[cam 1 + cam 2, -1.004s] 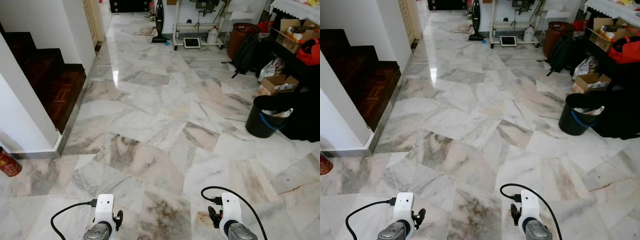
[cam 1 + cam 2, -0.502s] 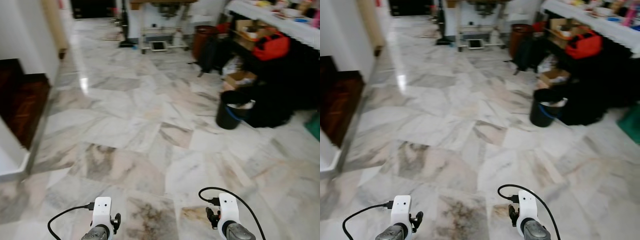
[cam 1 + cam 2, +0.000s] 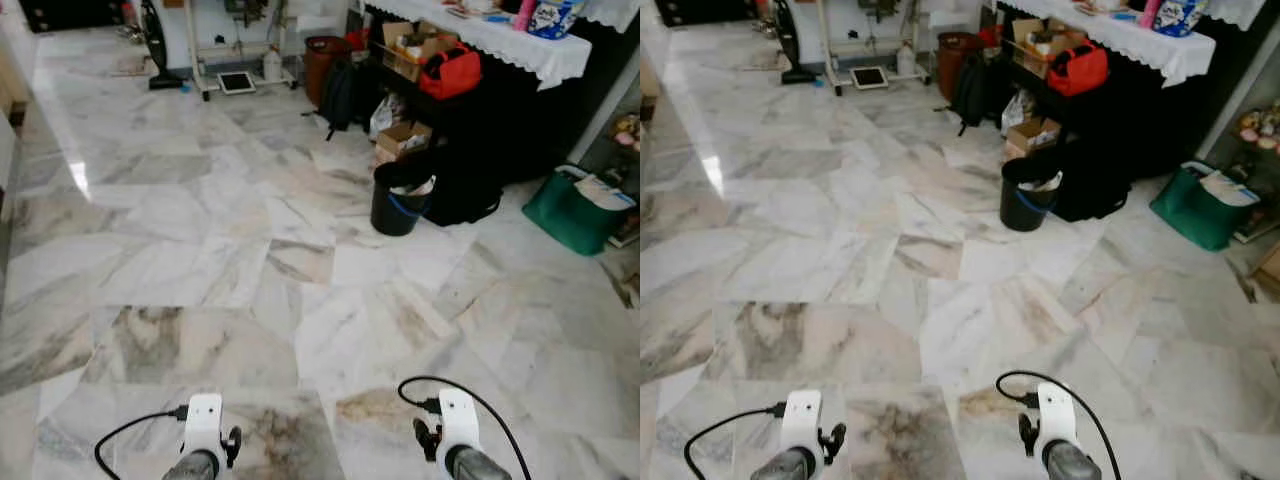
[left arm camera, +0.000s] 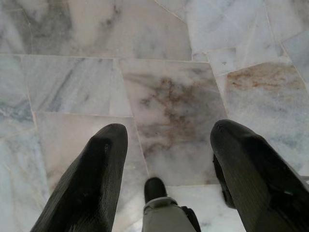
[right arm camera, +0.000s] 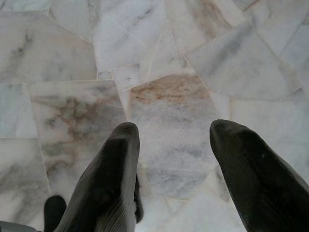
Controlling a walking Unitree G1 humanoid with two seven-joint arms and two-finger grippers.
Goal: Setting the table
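Floor: polished marble (image 3: 250, 250), irregular slabs in white, grey and rusty-brown veining; glossy, with a bright glare patch at far left.
Room: open hall; the robot stands mid-floor, well apart from the furniture.
Tabletop: far right, long table (image 3: 500, 35) under a white lace-edged cloth, dark below; a pink bottle and a blue-and-white pack stand on it, other items too small to tell.
Under and beside the table: red bag (image 3: 450, 72), open cardboard boxes (image 3: 403, 140), a black backpack (image 3: 340, 95), and a brown round bin (image 3: 322, 62).
Bucket: black, round, blue handle (image 3: 400, 198), on the floor just beside the dark bags under the table.
Green bag: soft, squarish (image 3: 578, 208), on the floor at right, papers on top.
Far end: white metal frame stand (image 3: 235, 60), an upright black vacuum (image 3: 155, 45) beside it.
Left end effector: (image 4: 169, 159) high over the marble, the two black ribbed fingers spread wide, nothing between them.
Right end effector: (image 5: 174, 164) likewise high over the floor, fingers wide apart, empty.
Arms: white wrist housings with black cables at the lower edge of the head view.
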